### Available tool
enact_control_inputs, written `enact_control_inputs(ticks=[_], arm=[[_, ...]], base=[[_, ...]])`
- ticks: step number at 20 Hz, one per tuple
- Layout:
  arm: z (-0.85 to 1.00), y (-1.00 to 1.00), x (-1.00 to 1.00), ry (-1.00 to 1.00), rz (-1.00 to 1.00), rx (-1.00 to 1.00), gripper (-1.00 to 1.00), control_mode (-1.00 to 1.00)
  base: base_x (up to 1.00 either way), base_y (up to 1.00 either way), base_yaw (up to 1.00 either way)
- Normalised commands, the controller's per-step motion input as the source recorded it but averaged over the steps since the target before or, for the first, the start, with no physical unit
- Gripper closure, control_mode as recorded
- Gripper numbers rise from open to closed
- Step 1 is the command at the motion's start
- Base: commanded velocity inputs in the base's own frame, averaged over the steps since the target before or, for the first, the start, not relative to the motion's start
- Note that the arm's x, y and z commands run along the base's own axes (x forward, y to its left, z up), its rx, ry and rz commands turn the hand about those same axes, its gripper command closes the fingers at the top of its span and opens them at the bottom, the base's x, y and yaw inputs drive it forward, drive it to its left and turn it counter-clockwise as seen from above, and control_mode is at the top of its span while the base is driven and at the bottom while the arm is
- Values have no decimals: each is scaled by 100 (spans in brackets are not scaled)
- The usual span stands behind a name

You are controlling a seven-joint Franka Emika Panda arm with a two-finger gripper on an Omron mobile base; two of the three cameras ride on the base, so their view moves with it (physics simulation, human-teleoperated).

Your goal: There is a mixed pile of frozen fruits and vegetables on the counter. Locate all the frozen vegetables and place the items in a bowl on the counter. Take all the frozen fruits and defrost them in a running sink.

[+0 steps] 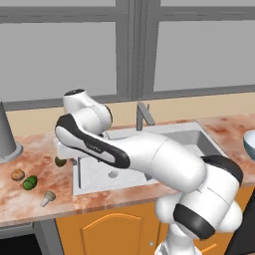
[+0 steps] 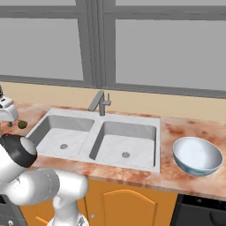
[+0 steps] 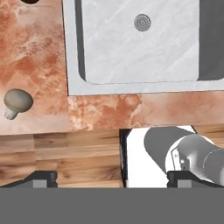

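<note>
Left of the sink [image 1: 149, 144], the pile lies on the pink counter [image 1: 40, 157]: an orange-tan ball [image 1: 18, 175], a bright green oblong [image 1: 30, 183], a beige mushroom [image 1: 48, 198] and a dark olive ball [image 1: 60, 161]. My gripper [image 1: 71, 160] hangs high above the counter's front edge, in front of the left basin. In the hand view the gripper [image 3: 111, 179] is open with nothing between its fingertips [image 3: 41, 179]. There the mushroom [image 3: 17, 102] lies left on the counter and the left basin [image 3: 140, 48] is above. The bowl [image 2: 197, 155] stands right of the sink [image 2: 97, 137].
A grey tapered pot [image 1: 6, 134] stands at the back left of the counter. The grey faucet [image 2: 100, 102] rises behind the double sink. Orange cabinet doors [image 1: 114, 231] run under the counter, and a window wall stands behind it.
</note>
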Motion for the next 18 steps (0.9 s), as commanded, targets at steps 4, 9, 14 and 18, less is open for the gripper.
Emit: enact_control_inputs(ticks=[4, 9, 14, 18], arm=[[-25, 57, -16, 0, 0, 0, -100, -100], [-24, 52, -14, 0, 0, 0, -100, -100], [-24, 37, -5, 1, 0, 0, -100, -100], [-19, 22, 6, 1, 2, 0, -100, -100]], base=[[0, 0, 0], [0, 0, 0], [0, 0, 0], [0, 0, 0]])
